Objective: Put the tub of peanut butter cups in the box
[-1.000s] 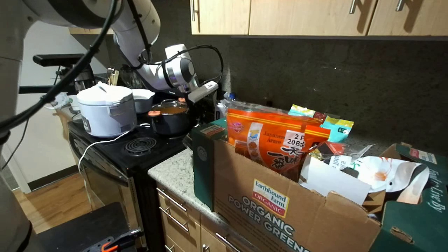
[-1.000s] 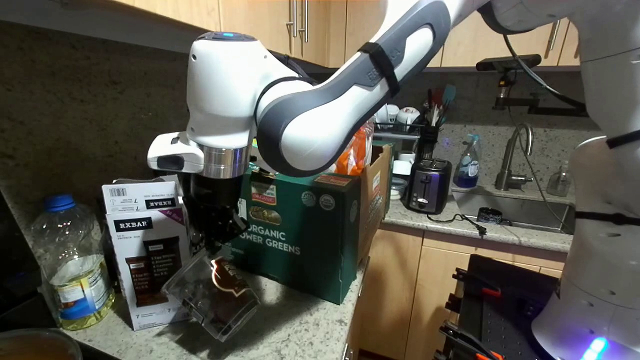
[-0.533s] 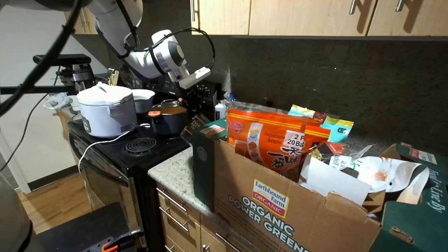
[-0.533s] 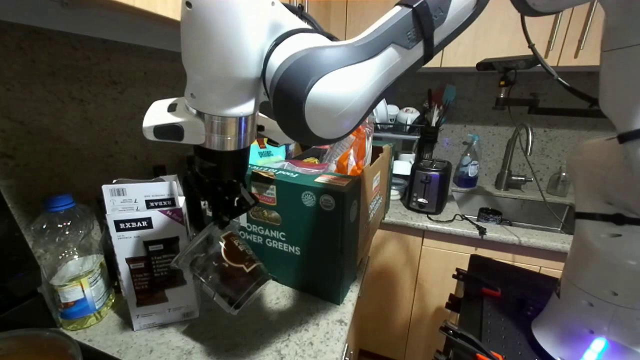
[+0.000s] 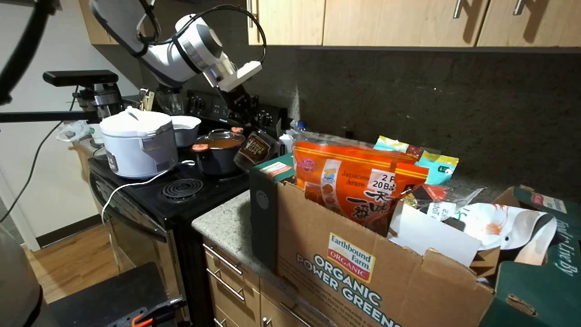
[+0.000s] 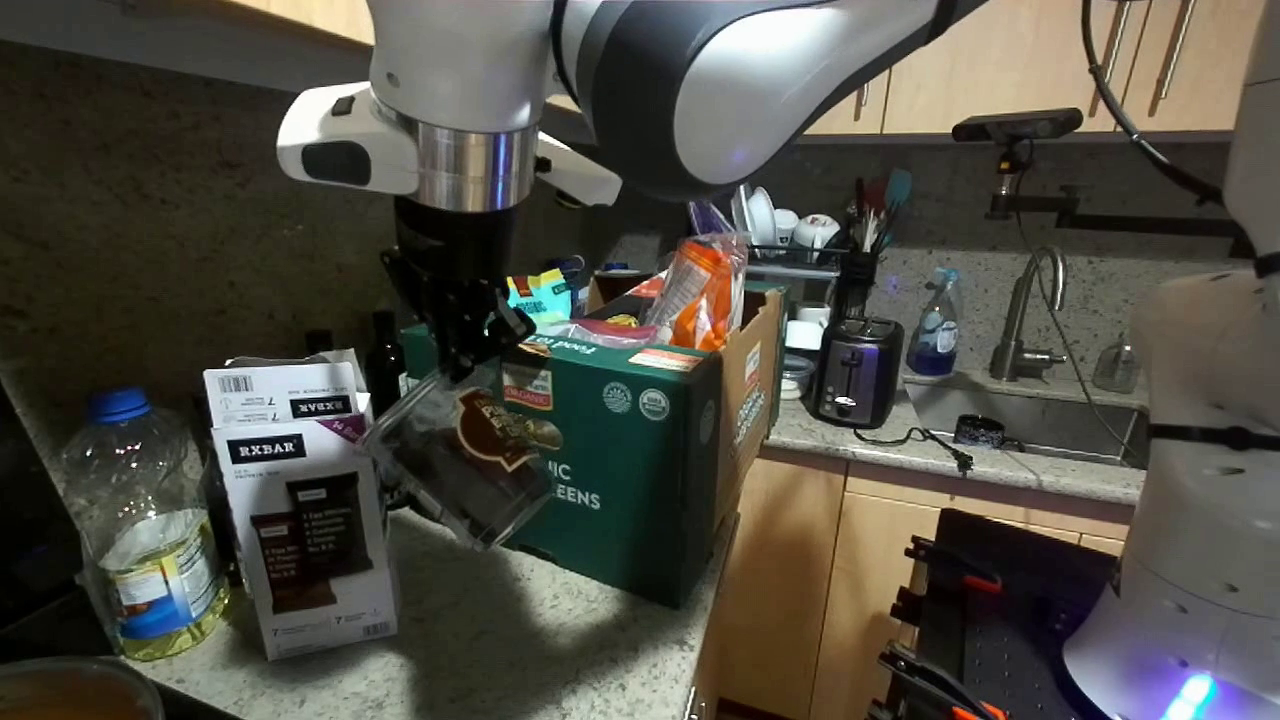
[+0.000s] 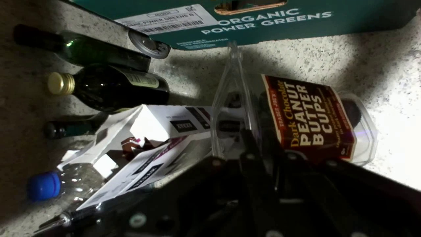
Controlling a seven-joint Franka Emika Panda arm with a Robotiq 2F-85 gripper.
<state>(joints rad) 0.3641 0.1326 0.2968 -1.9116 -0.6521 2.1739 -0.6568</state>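
Observation:
The tub of peanut butter cups (image 6: 470,465), clear plastic with a brown label, hangs tilted above the counter. My gripper (image 7: 262,140) is shut on its rim edge; in the wrist view the fingers pinch the thin plastic, and the labelled body extends to the right. In an exterior view the gripper (image 6: 465,362) points down from above the tub. The box (image 5: 395,277), brown and green with "ORGANIC" lettering, stands beside the tub. The tub is outside the box, at about the height of its green end wall (image 6: 640,480), and apart from or touching it I cannot tell.
An orange snack bag (image 5: 354,181) and other packages fill the box and rise above its rim. An RXBAR carton (image 6: 300,520), an oil bottle (image 6: 165,560) and dark bottles (image 7: 121,87) crowd the counter's back. A pot (image 5: 220,156) stands on the stove nearby.
My gripper has risen with the tub held in it, lifting it higher off the counter. In an exterior view the tub also shifted slightly toward the box. The grip stayed shut.

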